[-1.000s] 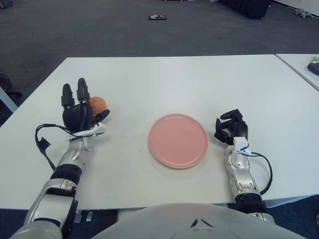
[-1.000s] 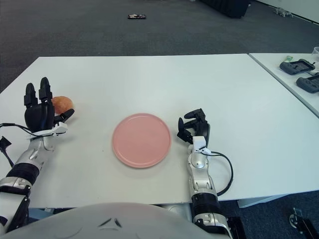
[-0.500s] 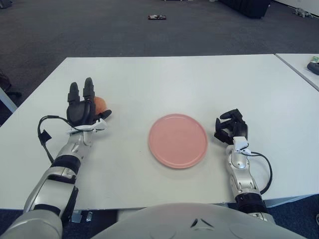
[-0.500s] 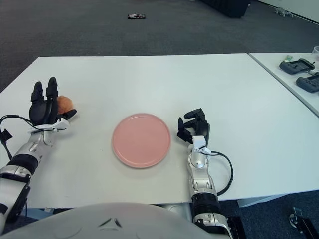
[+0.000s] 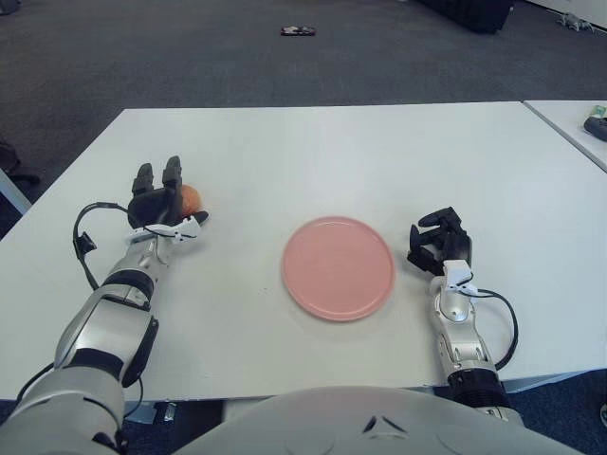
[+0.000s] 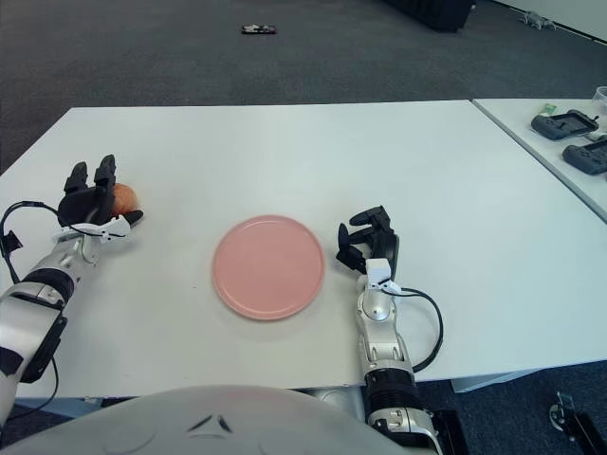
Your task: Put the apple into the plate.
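Fingers of the left hand stand spread around the apple, not visibly gripping it, well left of the empty plate, so grasp, carry and placing remain; the right hand rests curled just right of the plate.

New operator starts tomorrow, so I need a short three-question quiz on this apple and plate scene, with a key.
1. True or false: the apple already lies in the pink plate.
2. Which robot hand is at the apple? A) left B) right
3. Fill in: the right robot hand rests on the table just to the ____ of the plate.

Key:
1. False; it sits on the table, left of the plate.
2. A; the left robot hand is against it, not visibly gripping it.
3. right
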